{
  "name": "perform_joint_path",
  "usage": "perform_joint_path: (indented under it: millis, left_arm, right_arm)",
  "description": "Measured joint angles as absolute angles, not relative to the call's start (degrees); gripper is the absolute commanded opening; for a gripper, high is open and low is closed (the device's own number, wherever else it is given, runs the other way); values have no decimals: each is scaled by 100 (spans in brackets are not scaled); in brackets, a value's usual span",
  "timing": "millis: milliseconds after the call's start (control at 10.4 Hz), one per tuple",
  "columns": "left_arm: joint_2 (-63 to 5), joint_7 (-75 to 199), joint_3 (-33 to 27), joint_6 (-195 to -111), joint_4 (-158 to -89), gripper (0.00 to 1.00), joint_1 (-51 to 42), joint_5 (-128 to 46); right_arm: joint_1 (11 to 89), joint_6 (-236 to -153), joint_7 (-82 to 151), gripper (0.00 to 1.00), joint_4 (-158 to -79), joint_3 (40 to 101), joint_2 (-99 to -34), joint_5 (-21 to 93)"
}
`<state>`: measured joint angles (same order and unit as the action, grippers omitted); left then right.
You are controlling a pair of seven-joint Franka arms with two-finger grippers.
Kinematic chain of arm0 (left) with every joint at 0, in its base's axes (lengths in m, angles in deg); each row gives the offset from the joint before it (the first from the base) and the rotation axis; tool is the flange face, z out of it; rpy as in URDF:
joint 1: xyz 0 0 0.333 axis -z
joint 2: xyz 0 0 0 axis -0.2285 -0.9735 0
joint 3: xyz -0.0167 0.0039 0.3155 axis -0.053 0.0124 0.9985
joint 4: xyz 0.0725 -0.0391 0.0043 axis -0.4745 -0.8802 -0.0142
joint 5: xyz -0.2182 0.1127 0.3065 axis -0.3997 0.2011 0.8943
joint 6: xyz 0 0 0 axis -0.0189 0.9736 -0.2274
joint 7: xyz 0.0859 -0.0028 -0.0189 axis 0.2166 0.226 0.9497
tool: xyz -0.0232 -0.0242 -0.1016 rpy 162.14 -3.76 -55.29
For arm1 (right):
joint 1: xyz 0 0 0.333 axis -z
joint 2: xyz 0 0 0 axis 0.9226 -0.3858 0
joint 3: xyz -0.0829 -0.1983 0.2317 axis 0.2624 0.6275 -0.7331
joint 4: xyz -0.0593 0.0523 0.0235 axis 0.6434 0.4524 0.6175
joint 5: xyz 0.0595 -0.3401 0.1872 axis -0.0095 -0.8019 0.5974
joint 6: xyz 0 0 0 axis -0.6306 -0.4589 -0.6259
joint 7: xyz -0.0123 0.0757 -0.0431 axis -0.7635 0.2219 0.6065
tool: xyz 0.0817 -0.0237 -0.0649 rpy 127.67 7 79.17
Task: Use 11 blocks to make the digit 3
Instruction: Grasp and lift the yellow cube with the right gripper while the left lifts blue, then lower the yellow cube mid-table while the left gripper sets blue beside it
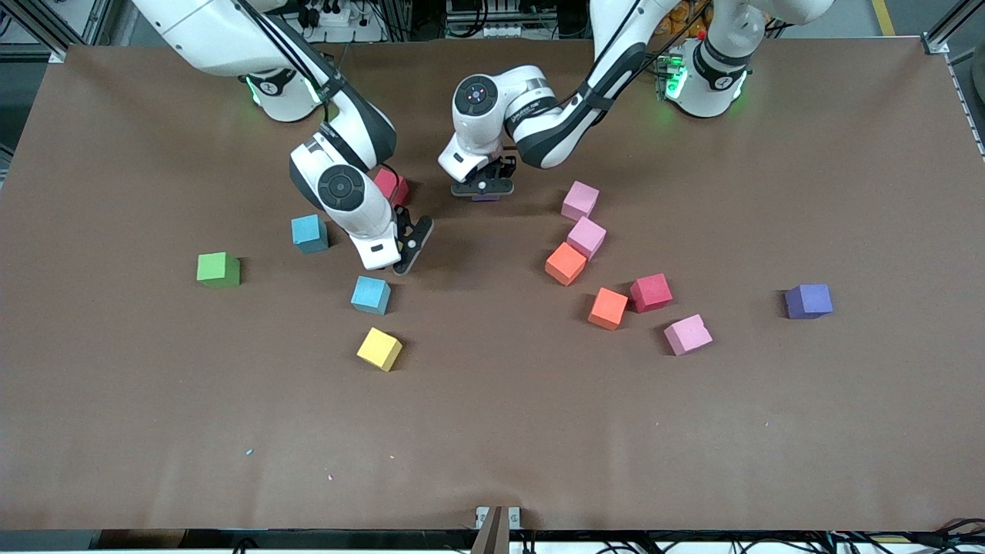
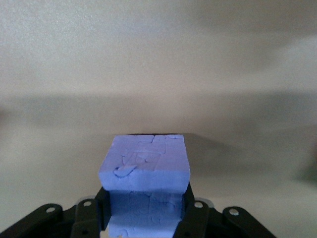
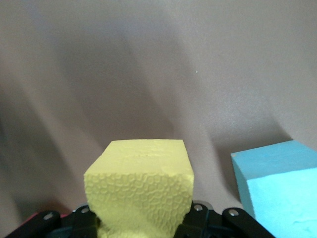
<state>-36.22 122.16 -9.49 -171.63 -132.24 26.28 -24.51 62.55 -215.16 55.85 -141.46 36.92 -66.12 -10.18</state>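
My left gripper (image 1: pixel 483 191) is shut on a purple block (image 2: pixel 146 166), low over the table's middle near the robots' bases; only a purple sliver (image 1: pixel 485 198) shows under the fingers. My right gripper (image 1: pixel 412 245) is shut on a yellow block (image 3: pixel 141 183), with a light blue block (image 3: pixel 277 191) close beside it. On the table lie two light blue blocks (image 1: pixel 309 233) (image 1: pixel 371 295), a yellow one (image 1: pixel 379 348) and a red one (image 1: pixel 391 185) half hidden by the right arm. Toward the left arm's end lie pink (image 1: pixel 579 200) (image 1: pixel 586 236) (image 1: pixel 687 334), orange (image 1: pixel 566 263) (image 1: pixel 608 308), red (image 1: pixel 651 292) and purple (image 1: pixel 808 300) blocks.
A green cube (image 1: pixel 218 269) sits alone toward the right arm's end of the brown table (image 1: pixel 492 431). The two grippers hang about a hand's width apart.
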Motion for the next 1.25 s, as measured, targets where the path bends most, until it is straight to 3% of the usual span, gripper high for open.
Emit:
perform_joint_path:
  millis: [576,672,863,1247]
  left_arm:
    - [-3706,12210,-951,-17166,-13223,19,2729,-2225]
    - [-3729,12210,-950,-17174,-13222,28,2731,-2216]
    - [-3730,12210,-950,-17176,-13220,100,2729,-2215]
    - [-3731,12229,-944,-17197,-13181,100,2717,-2214]
  right_arm:
    - [6282,-21346,6773,0,-14130,3719,-6532,-1019]
    - [6312,-21275,6873,0,-14123,3728,-6528,-1019]
    - [6332,-21248,6918,0,-14120,3735,-6527,-1019]
    - [6332,-21243,6926,0,-14117,3735,-6523,-1019]
